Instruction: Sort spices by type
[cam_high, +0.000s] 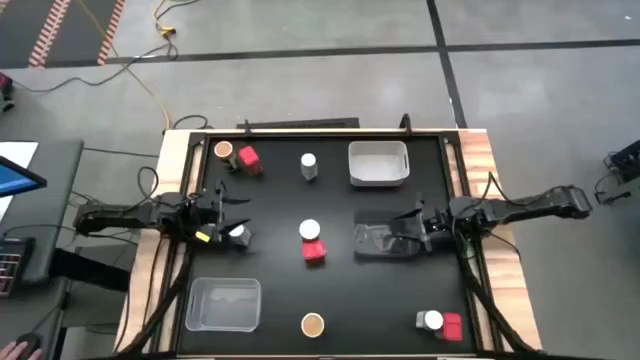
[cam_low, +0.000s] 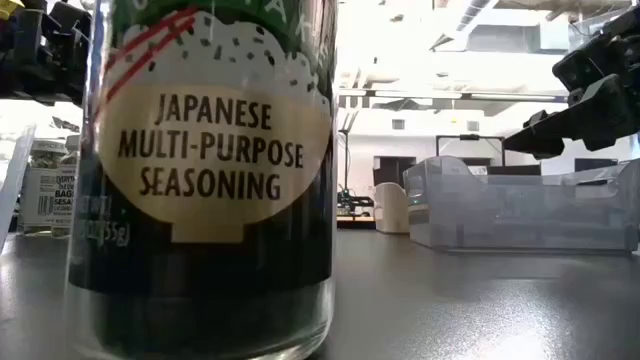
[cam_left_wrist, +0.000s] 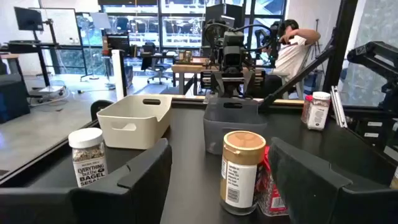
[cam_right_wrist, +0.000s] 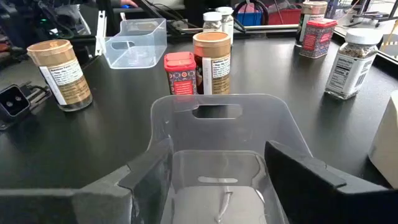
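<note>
At table centre, spices (cam_high: 311, 241) upright; left gripper (cam_high: 236, 234), right gripper (cam_high: 400, 238) both open.

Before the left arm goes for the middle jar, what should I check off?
1. Left gripper open and empty: ok.
2. Cork-topped jar upright ahead of it: ok.
3. Red box clear of that jar: not ok, it stands close beside it and may get nudged.
4. Right gripper at the clear tray, grip on it: none.
5. White tray free to receive: ok.
</note>
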